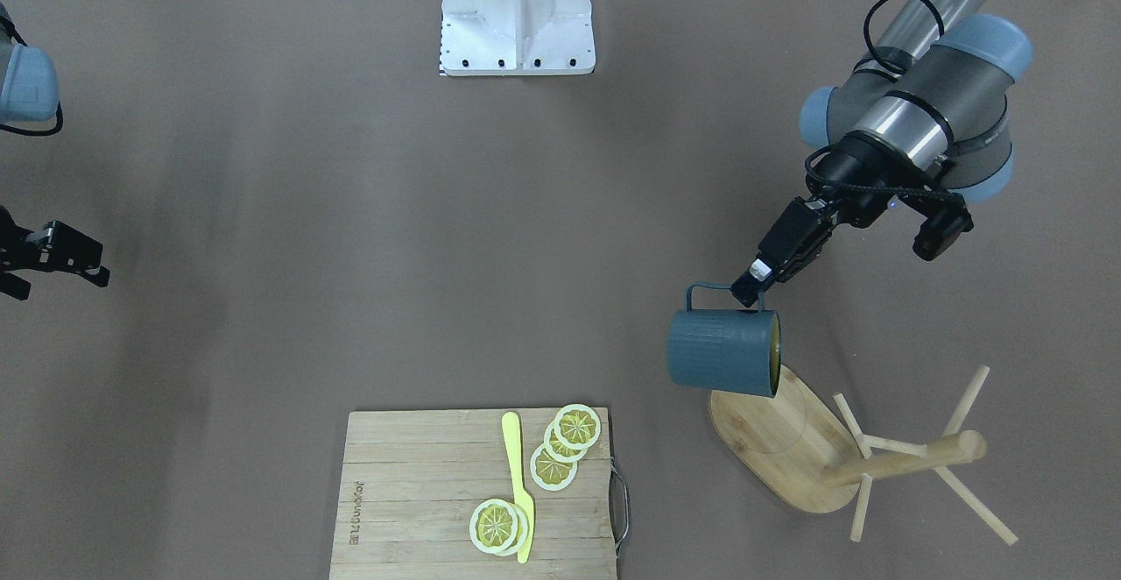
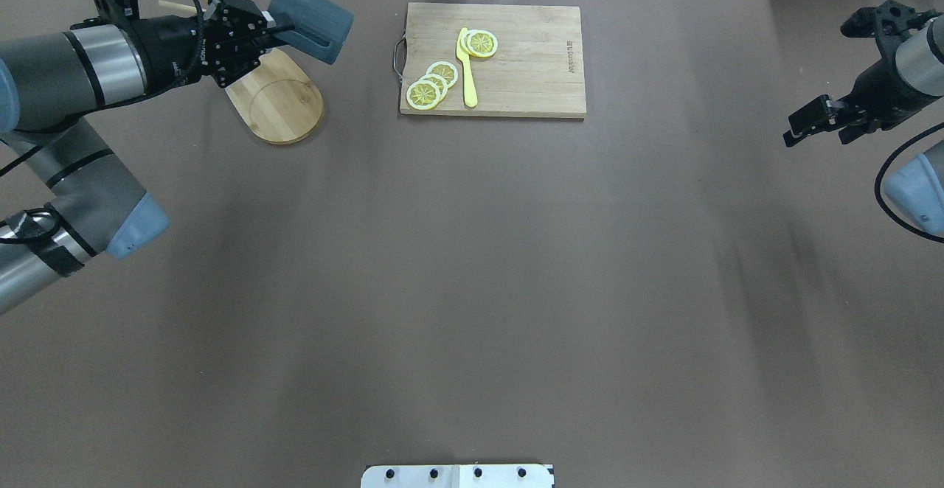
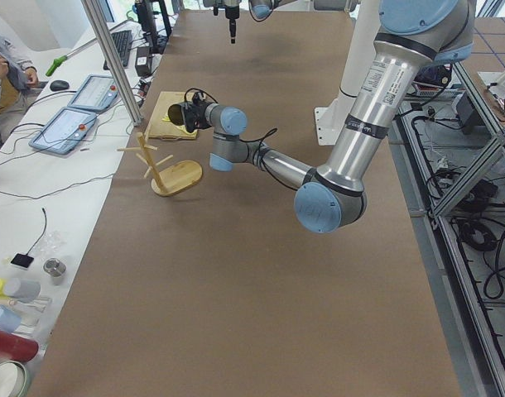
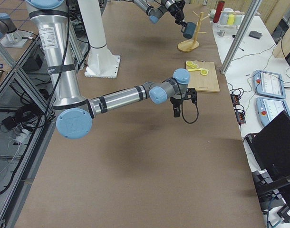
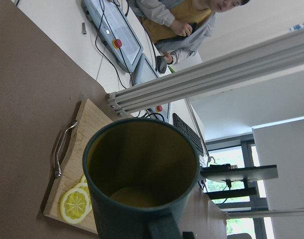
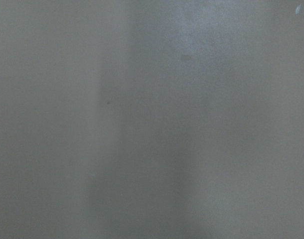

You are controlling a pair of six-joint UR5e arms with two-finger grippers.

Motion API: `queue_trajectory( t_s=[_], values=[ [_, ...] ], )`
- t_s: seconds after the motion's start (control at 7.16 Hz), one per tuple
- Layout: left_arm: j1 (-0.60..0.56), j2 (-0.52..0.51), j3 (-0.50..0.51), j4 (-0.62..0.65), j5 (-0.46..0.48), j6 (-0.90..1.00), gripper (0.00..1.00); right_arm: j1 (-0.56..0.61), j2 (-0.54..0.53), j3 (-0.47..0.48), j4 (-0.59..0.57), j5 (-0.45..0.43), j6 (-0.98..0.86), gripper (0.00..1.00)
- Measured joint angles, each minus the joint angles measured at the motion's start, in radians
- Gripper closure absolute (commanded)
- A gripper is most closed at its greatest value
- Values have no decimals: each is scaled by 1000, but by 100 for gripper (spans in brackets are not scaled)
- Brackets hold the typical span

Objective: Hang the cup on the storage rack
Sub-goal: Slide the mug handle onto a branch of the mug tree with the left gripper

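Note:
The dark slate-blue cup (image 1: 720,359) hangs tilted on its side in the air, its yellowish mouth facing the bamboo storage rack (image 1: 906,460). My left gripper (image 1: 751,289) is shut on the cup's handle. The cup is over the near end of the rack's oval base (image 1: 771,440), apart from the pegs. In the overhead view the cup (image 2: 311,19) sits just right of the left gripper (image 2: 274,32), above the base (image 2: 279,99). The left wrist view looks into the cup (image 5: 142,172). My right gripper (image 2: 820,125) is open and empty, far off at the table's other end.
A slatted cutting board (image 1: 412,492) with lemon slices (image 1: 565,444) and a yellow knife (image 1: 518,484) lies beside the rack, also seen in the overhead view (image 2: 531,60). The white robot base (image 1: 517,15) stands mid-table. An operator and control tablets (image 3: 70,124) are beyond the table edge.

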Motion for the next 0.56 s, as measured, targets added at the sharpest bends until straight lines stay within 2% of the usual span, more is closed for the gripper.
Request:
queue_trajectory(
  t_s=[0.28,0.56],
  values=[
    [-24,-31,97,-139,21,-182,100,0,1,2,0,0,2,0],
    [-30,-61,174,-261,108,-321,100,0,1,3,0,1,3,0]
  ],
)
